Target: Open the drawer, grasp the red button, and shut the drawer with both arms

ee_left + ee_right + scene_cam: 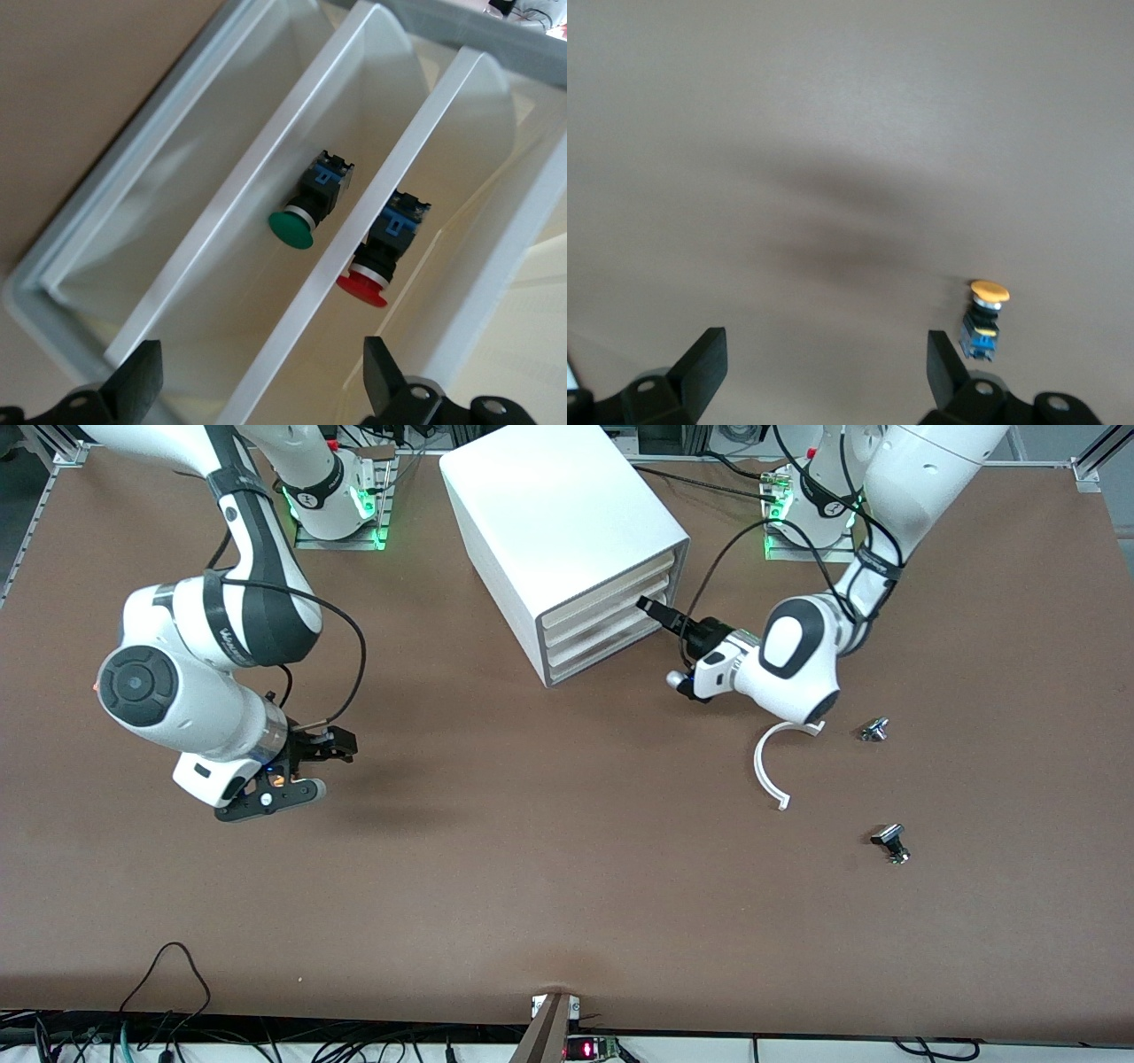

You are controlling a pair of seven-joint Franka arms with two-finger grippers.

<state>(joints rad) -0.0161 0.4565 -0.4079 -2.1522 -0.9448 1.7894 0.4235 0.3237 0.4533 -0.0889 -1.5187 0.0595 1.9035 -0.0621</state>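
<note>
The white cabinet (554, 522) stands between the two arm bases, and its stacked cream drawer fronts (607, 615) look shut. My left gripper (648, 607) is right in front of those fronts, open and holding nothing. In the left wrist view, its fingers (142, 382) stand wide apart before the drawers. The red-capped button (372, 266) lies inside one drawer (461, 168). A green-capped button (306, 211) lies in the drawer beside it. My right gripper (339, 745) hangs open over bare table toward the right arm's end.
A yellow-capped button (983, 317) lies on the brown table ahead of the right gripper (824, 372). A white curved strip (769, 766) and two small dark parts (875, 730) (892, 843) lie toward the left arm's end, nearer the front camera than the cabinet.
</note>
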